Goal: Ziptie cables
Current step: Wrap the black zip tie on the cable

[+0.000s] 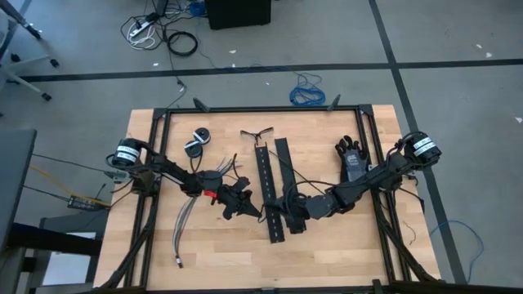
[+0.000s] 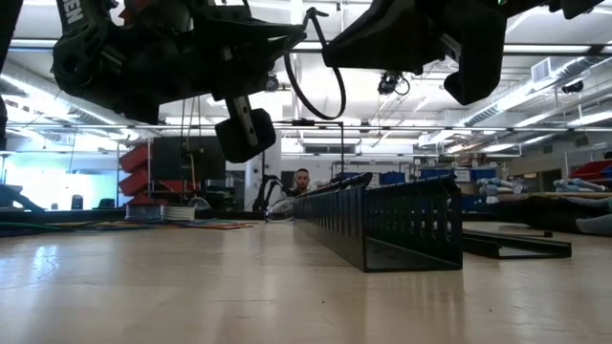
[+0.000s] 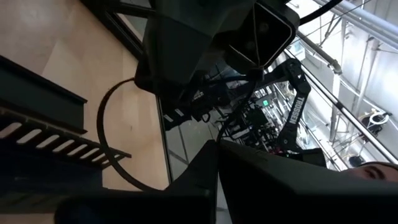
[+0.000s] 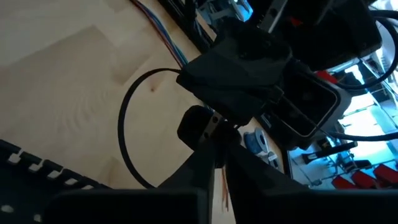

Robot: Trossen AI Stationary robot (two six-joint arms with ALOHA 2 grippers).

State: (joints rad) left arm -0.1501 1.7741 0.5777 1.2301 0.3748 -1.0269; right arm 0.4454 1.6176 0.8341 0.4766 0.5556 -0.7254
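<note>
While the cables (image 1: pixel 186 219) lie loose on the wooden surface (image 1: pixel 221 245) near its left side, both arms meet above the middle. The left claw (image 1: pixel 245 206) is clamped shut. A ziptie (image 4: pixel 127 127) bows into a black loop between them; the right claw (image 1: pixel 288 211) looks nearly closed, its grip unclear.
</note>
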